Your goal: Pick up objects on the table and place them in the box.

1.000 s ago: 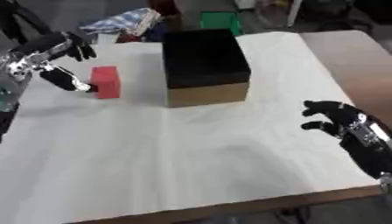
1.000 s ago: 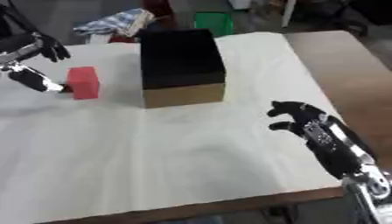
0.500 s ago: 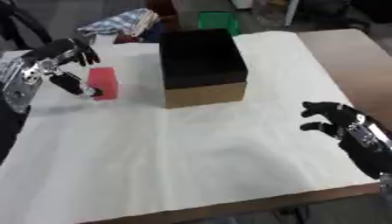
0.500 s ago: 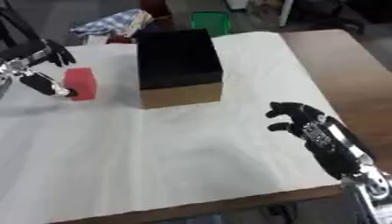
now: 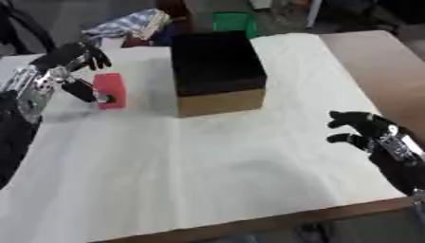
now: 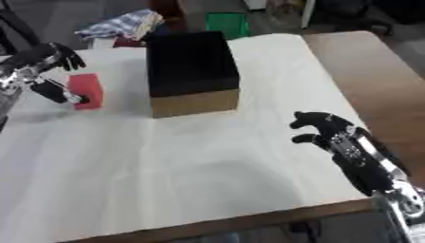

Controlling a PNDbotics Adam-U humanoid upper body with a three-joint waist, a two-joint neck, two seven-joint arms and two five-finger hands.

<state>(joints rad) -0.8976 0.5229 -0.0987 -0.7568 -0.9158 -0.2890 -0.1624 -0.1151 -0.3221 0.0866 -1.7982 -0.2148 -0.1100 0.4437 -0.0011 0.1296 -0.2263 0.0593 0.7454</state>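
My left robot hand (image 5: 62, 71) has closed in on the small red rectangular block (image 5: 110, 90) over the last second. A second ago its thumb sat just beside the block's left face; now the thumb is low down at the near face while the fingers arch over the top toward the far side. The fingers are spread around the block, not yet clamped on it, so I judge the grasp is about to be made, not finished.

The block stands upright on the white cloth-covered counter (image 5: 207, 171), near the left edge and toward the far side. The open black box with tan cardboard lower walls (image 5: 216, 71) sits just to its right, with a strip of bare cloth between them, so the carry should be short: lift, move right, clear the near-left wall, drop in.

My right robot hand (image 6: 328, 133) has hardly shifted; it hovers idle over the right side of the counter near the front corner, fingers relaxed and half curled, holding nothing.

Room is good. The whole front half of the counter is bare cloth. Tight spots are the left edge, close behind my left robot hand, and the far edge, where a crumpled striped cloth (image 5: 129, 23) and a green container (image 5: 232, 21) lie beyond the box.
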